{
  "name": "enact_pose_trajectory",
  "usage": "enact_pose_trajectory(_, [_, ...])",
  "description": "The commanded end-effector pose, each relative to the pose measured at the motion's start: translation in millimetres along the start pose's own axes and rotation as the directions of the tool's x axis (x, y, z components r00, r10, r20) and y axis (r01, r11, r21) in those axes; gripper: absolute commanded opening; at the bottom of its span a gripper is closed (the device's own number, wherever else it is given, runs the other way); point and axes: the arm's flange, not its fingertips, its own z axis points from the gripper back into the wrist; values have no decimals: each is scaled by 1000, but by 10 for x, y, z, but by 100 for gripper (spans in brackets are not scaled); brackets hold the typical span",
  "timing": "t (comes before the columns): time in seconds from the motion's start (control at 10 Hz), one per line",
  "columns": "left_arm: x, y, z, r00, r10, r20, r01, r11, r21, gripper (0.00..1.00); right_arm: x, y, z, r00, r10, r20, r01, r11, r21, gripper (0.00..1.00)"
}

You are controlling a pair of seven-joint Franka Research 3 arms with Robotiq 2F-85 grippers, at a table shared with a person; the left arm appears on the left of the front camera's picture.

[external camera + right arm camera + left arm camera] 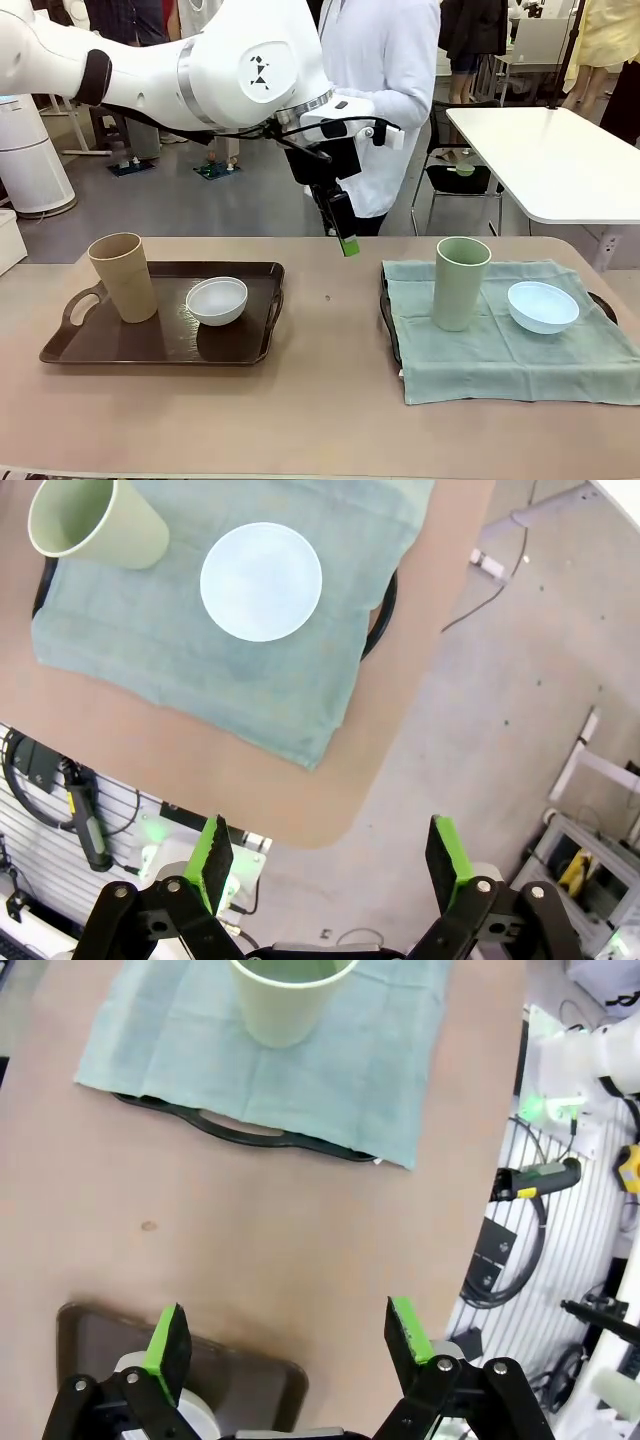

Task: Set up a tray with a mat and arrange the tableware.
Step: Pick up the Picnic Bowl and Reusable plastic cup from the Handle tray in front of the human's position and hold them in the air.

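Table (330, 400): matte tan-brown top with rounded corners and one small dark spot near the middle. Left tray (110, 345) is dark brown, handled and bare of cloth. The tan tumbler (122, 277) stands upright at its left end, and the white bowl (217, 300) sits just beside it, toward the middle. Right tray (386, 315) lies well apart from it under a pale green mat (500, 350) whose edges drape past the rim onto the table (only the black handles peek out). On the mat the green tumbler (460, 283) stands upright at the left, and the blue bowl (543, 306) is near it on the right, not touching. Left gripper (345, 243) hangs above the bare strip of table between the trays, pointing down. In its wrist view the fingers stand wide apart with nothing between them, over the left tray's corner. Right gripper (330, 855) is likewise spread and empty, held out past the table's corner over grey floor (500, 680). A person (385, 90) in a white coat stands at the far side. Behind, to the right, are a white table (550, 160) and a black chair (460, 175).
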Motion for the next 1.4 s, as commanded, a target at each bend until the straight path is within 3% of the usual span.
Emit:
enact_pose_trajectory(0.0, [-30,-28,68,1000,-8,24,8,1000,-12,100,-7,4,-26,1000,12,-2,-12,1000,5,100])
enact_pose_trajectory(0.2, [6,-8,13,1000,-1,2,1,1000,1,100,4,6,0,1000,2,0,-2,1000,0,100])
enact_pose_trajectory(0.3, [-79,19,248,983,182,-19,-182,983,28,100,-77,94,256,1000,-11,9,12,999,-32,100])
enact_pose_trajectory(0.5, [-621,140,741,900,435,-4,-435,900,28,100,-7,245,553,998,-57,16,58,998,-37,100])
enact_pose_trajectory(0.8, [-1648,259,1104,777,627,-49,-629,776,-40,100,607,1027,678,998,-63,17,64,997,-46,100])
enact_pose_trajectory(1.1, [-2524,128,1276,647,758,-76,-758,651,39,100,1276,1808,651,994,-93,56,91,995,39,100])
enact_pose_trajectory(1.2, [-2675,26,1327,635,771,-46,-765,636,104,100,1298,1920,701,992,-92,81,88,995,51,100])
enact_pose_trajectory(1.3, [-2385,292,1266,697,712,-82,-715,700,-3,100,1061,1819,611,998,-53,33,53,999,3,100])
